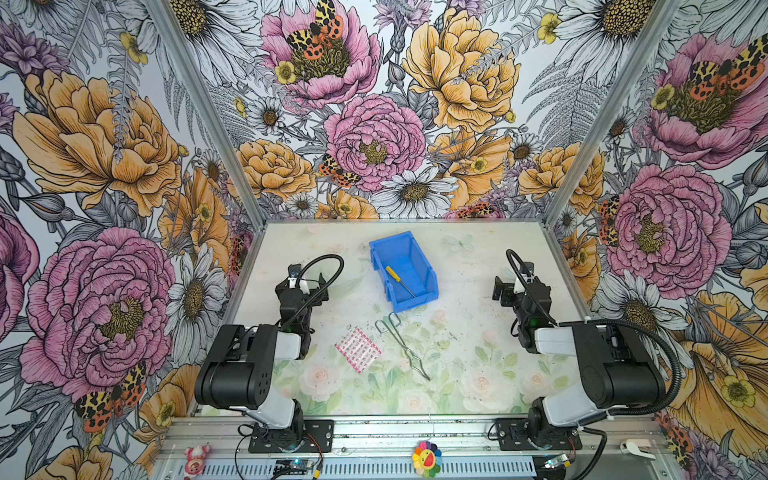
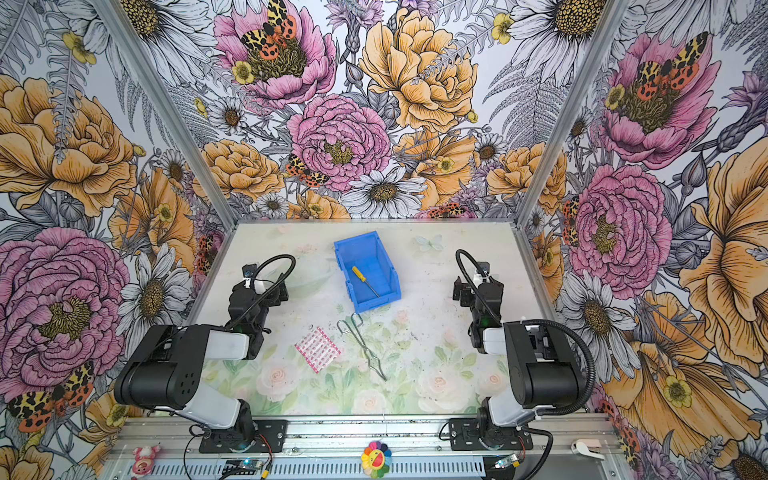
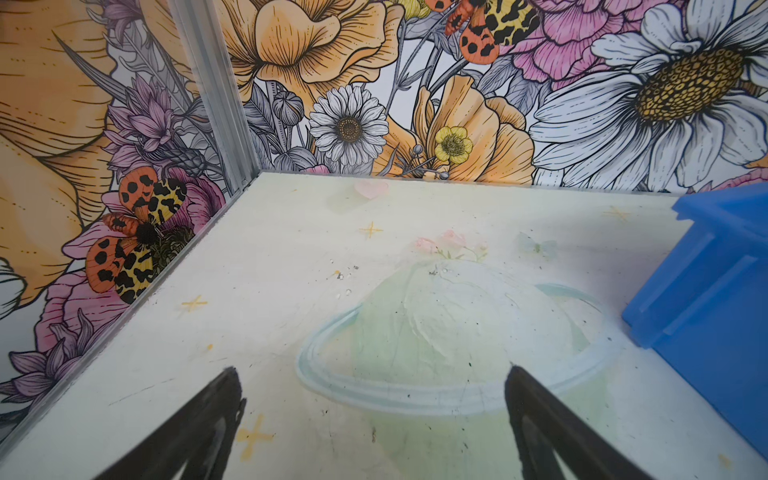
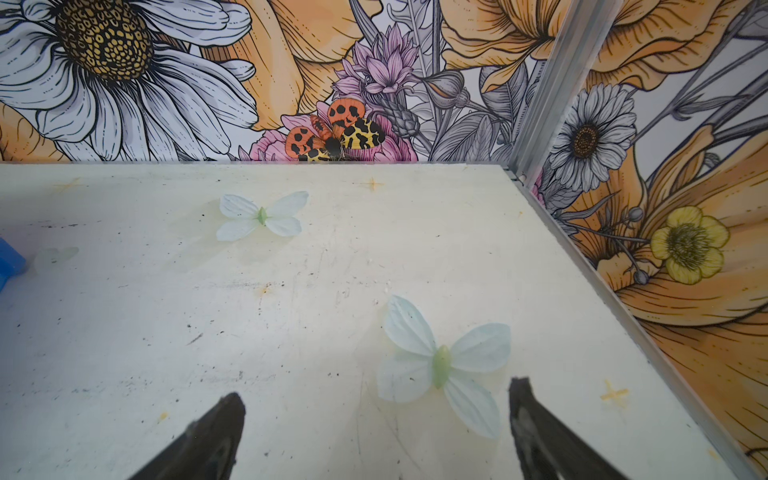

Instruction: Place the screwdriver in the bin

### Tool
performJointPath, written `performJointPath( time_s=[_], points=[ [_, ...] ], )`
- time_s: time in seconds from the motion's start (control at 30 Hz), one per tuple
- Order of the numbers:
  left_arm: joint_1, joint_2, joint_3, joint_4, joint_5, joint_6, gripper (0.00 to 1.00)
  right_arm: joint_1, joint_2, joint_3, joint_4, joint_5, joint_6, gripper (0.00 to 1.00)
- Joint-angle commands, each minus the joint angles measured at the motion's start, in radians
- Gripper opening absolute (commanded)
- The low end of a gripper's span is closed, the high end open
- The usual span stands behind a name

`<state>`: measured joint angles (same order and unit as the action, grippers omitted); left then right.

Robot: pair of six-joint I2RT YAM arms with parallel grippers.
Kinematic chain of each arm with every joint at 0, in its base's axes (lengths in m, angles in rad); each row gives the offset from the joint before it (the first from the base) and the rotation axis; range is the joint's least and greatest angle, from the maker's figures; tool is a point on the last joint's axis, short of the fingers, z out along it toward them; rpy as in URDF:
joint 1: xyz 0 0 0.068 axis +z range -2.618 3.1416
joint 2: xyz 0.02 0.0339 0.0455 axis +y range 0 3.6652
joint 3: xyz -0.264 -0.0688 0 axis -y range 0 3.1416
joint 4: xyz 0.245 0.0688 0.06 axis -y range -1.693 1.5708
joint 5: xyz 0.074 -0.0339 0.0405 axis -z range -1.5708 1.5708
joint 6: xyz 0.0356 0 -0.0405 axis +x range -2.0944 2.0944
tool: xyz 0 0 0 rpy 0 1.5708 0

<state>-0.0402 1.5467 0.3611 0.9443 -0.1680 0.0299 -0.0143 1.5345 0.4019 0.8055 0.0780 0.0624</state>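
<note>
Top views both show the screwdriver (image 1: 400,281) lying inside the bin (image 1: 422,261), so the task looks done; nothing seems left but parking the 2 arms. Well apart from it, the left tool (image 3: 372,374) and the right tool (image 4: 374,386) stand spread and empty above the tabletop (image 4: 291,332). Neither wrist view shows the screwdriver: the left wrist catches only the bin's outer wall, the right wrist a blue sliver.

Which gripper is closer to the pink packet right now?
Left. The left gripper is back and left of the pink packet; the right gripper is well off to its right, beyond the tongs.
</note>
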Motion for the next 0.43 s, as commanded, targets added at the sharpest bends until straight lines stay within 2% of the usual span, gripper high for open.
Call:
performJointPath(
  time_s=[0.0,0.17,0.3,0.4],
  points=[
    [-0.003,0.003,-0.005,0.035,-0.008,0.013,0.99,-0.002,0.001,0.002,0.035,0.010,0.011,1.00],
    [0.007,0.003,0.002,0.019,0.016,0.012,0.99,-0.003,0.001,0.001,0.036,0.011,0.012,1.00],
    [0.052,0.002,0.022,-0.021,0.098,-0.017,0.99,-0.003,-0.002,-0.002,0.040,0.012,0.011,1.00],
    [0.054,0.003,0.018,-0.014,0.100,-0.022,0.99,-0.002,-0.003,-0.002,0.039,0.011,0.012,0.99]
  ],
)
